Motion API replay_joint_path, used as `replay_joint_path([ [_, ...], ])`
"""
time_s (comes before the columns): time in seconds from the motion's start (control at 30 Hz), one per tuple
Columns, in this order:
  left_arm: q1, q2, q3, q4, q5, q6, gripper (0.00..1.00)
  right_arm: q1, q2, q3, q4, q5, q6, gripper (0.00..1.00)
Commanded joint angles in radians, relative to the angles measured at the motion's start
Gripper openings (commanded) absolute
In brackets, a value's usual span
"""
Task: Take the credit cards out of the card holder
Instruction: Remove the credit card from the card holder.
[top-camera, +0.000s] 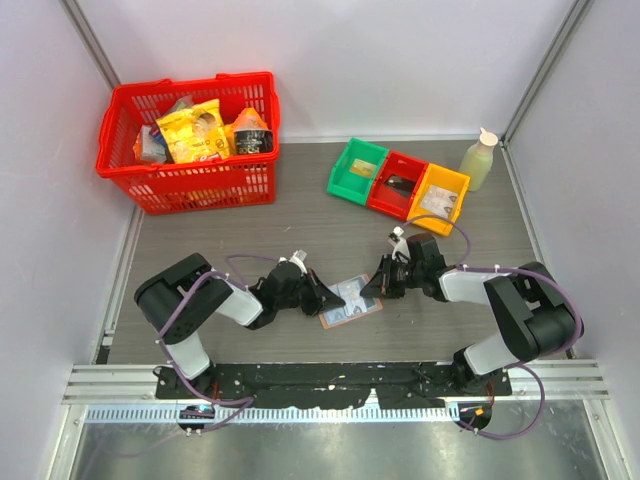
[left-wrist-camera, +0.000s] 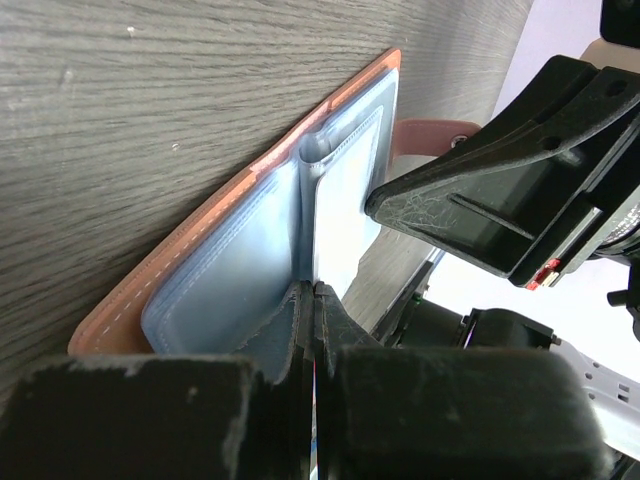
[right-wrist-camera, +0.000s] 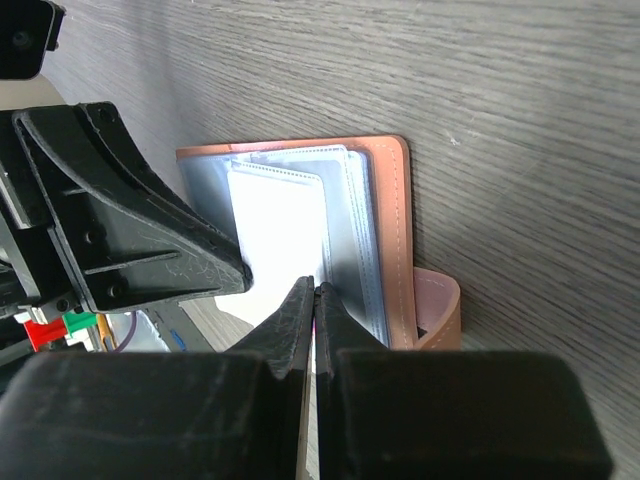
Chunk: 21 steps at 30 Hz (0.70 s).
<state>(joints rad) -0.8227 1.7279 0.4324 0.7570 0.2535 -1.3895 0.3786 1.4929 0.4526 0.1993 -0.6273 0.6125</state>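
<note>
The pinkish-tan card holder (top-camera: 352, 300) lies open on the table between my two grippers, its light blue sleeves fanned up. My left gripper (top-camera: 322, 298) comes in from the left, its jaws shut (left-wrist-camera: 315, 288) on the lower edge of a raised sleeve of the card holder (left-wrist-camera: 230, 270). My right gripper (top-camera: 374, 287) comes in from the right, its jaws shut (right-wrist-camera: 315, 288) on the edge of a pale white stitched sleeve of the card (right-wrist-camera: 275, 230) holder. This sleeve also shows in the left wrist view (left-wrist-camera: 345, 250). The snap tab (right-wrist-camera: 440, 310) sticks out on the table.
A red basket (top-camera: 190, 140) of snack packets stands at the back left. Green (top-camera: 357, 170), red (top-camera: 397, 183) and yellow (top-camera: 440, 195) bins sit in a row at the back right, with a pale bottle (top-camera: 480, 160) beside them. White walls close in on both sides.
</note>
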Motion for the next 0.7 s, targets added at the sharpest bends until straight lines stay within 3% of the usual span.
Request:
replay_joint_path([
  [0.0,0.0,-0.03,-0.007,-0.005,-0.03,-0.009,0.0,0.005,0.024,-0.025,-0.145,0.184,-0.023,0.06],
  [0.43,0.0,-0.051,-0.047,0.008,-0.043,-0.036,0.0,0.006,0.075,0.0,-0.261,0.299,-0.057,0.06],
  [0.6,0.0,-0.034,-0.021,0.05,-0.023,-0.022,0.23,0.005,0.066,0.0,-0.245,0.282,-0.056,0.06],
  [0.67,0.0,-0.025,-0.001,0.053,-0.016,-0.016,0.28,0.005,0.061,0.0,-0.245,0.281,-0.057,0.06],
])
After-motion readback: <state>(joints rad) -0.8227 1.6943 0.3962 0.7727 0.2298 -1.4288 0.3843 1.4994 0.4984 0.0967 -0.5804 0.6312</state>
